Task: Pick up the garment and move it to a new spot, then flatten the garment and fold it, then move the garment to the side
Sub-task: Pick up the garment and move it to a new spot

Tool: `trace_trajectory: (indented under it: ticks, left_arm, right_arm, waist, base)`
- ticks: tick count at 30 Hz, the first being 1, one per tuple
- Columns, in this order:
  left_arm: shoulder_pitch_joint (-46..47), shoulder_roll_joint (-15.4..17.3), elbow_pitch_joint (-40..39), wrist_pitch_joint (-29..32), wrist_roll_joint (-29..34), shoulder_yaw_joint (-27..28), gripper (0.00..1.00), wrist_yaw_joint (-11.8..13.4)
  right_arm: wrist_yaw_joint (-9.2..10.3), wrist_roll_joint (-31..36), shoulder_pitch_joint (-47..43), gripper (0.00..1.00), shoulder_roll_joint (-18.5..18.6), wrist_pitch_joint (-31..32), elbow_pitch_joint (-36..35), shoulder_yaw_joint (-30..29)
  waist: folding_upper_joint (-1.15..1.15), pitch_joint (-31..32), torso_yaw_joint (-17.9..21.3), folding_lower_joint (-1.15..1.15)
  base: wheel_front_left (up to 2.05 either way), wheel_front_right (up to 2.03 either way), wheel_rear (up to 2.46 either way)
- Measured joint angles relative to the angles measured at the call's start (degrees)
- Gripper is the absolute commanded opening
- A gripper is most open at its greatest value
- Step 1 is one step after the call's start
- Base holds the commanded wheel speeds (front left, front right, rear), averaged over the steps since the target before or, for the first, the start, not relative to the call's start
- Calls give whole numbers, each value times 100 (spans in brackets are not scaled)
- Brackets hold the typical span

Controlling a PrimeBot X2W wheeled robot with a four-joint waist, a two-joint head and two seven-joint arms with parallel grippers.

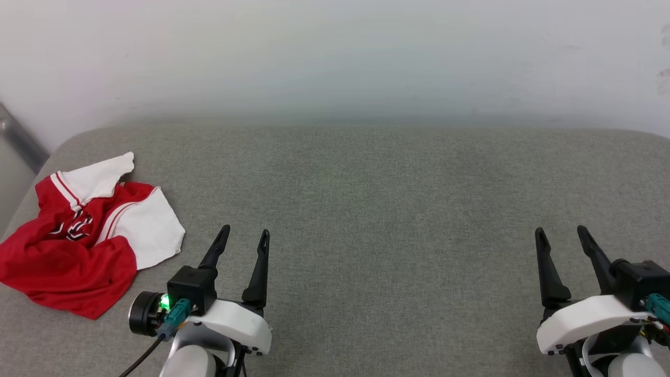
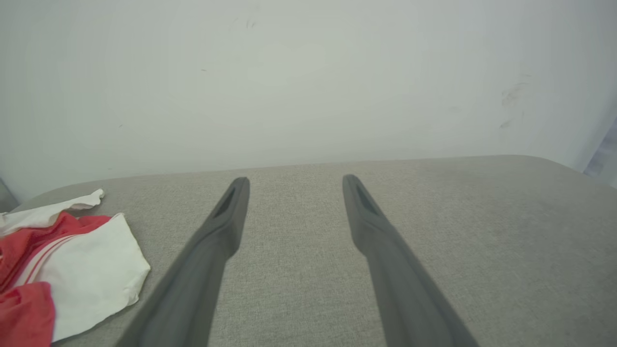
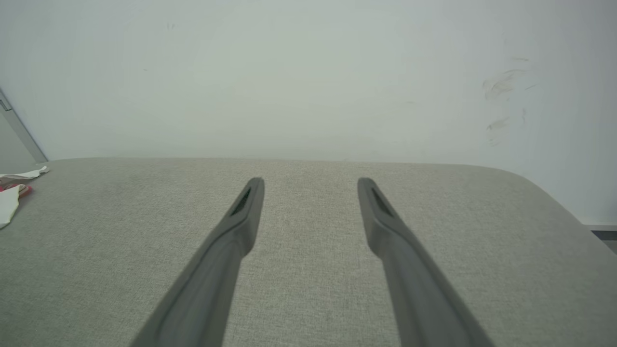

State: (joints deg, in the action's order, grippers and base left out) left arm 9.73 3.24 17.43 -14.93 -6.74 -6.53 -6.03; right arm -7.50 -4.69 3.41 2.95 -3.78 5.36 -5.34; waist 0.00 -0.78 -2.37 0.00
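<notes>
On the far left of the grey fabric-covered surface [image 1: 392,209], close to its rounded corner, the garment [image 1: 78,241] lies in a crumpled heap. Its red body is bunched toward me, its two white sleeves are turned up on top, and its black-and-white lettering is half lost in the creases. From my seat at the controls, I see the left gripper [image 1: 245,230] hovering just to the right of the heap, near the nearer white sleeve but clear of it. Its two dark fingers [image 2: 226,226] are spread wide with nothing between them. The right gripper [image 1: 560,229] hangs well apart from the shirt, over bare fabric on the opposite side. Its jaws likewise gape and hold nothing. Both pairs of fingers point toward the pale wall [image 1: 335,52] behind the surface. In the right wrist view, a sliver of the shirt's white and red cloth shows at the left edge.
</notes>
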Motion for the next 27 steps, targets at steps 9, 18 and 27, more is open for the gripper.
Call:
trace_trajectory:
  ticks: [9,18,27]
  left_arm:
    - [24,-21,77,-7,-82,11,100,-4]
    - [100,-27,101,-14,-154,118,100,5]
    - [122,-27,52,-14,-209,337,100,55]
  right_arm:
    - [0,-31,2,100,0,-32,12,-3]
    - [0,-4,13,100,0,-22,-44,60]
    - [0,82,46,100,-1,59,-198,380]
  waist:
    - [0,4,-224,0]
    - [0,-24,-872,0]
    - [0,-76,-1722,0]
  base:
    - [0,0,0]
    - [0,0,0]
    - [0,0,0]
